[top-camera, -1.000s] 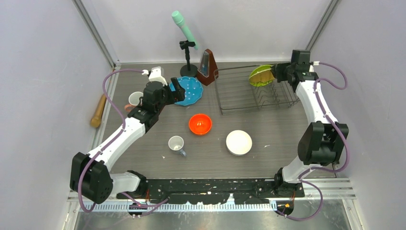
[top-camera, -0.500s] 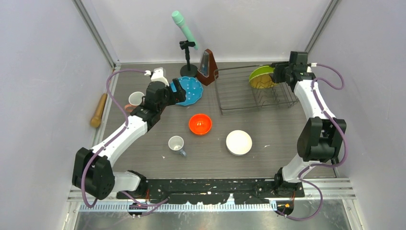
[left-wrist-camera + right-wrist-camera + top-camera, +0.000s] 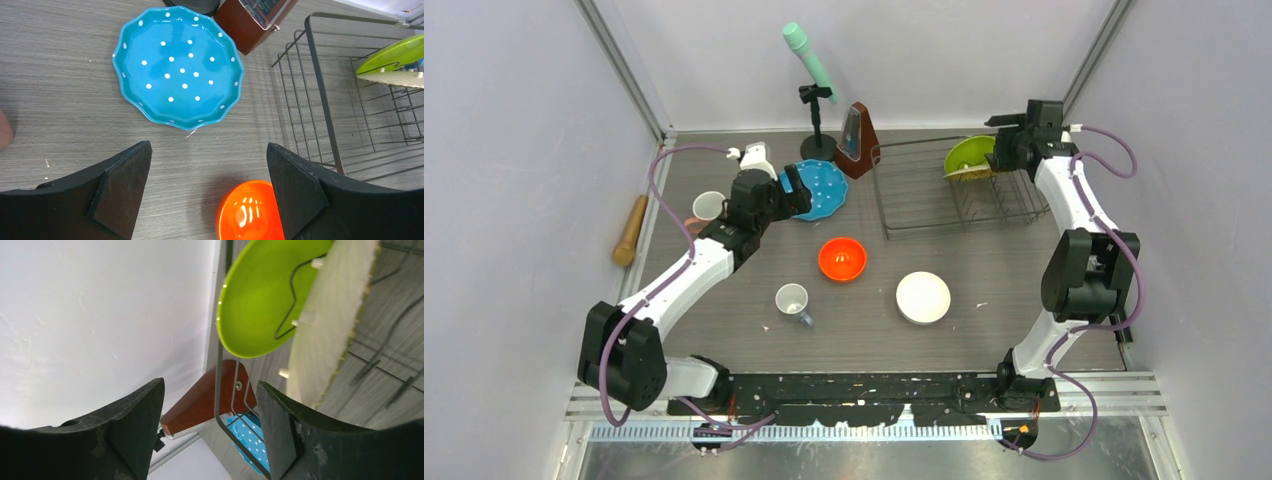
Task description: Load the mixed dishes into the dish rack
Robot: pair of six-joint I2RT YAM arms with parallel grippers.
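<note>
The lime-green plate (image 3: 967, 152) (image 3: 260, 300) stands on edge in the dish rack (image 3: 885, 195) (image 3: 218, 365), at its back right. The yellow-rimmed plate (image 3: 974, 174) (image 3: 330, 325) stands right beside it. My right gripper (image 3: 1004, 150) (image 3: 210, 385) hangs open just right of them, holding nothing. The blue white-dotted plate (image 3: 819, 190) (image 3: 178, 65) lies flat left of the rack. My left gripper (image 3: 790, 188) (image 3: 207, 150) is open above its near edge. The orange bowl (image 3: 842, 258) (image 3: 247, 212), white bowl (image 3: 923, 297), small white cup (image 3: 792, 298) and pink mug (image 3: 706, 207) sit on the table.
The brown metronome (image 3: 857, 142) (image 3: 255, 25) stands at the rack's back-left corner, next to a black stand with a teal tube (image 3: 809, 60). A wooden rolling pin (image 3: 630, 230) lies by the left wall. The walls close in behind and right of the rack.
My right gripper has opened and let go of the yellow-rimmed plate, which now stands in the rack. The left gripper has edged slightly toward the blue plate.
</note>
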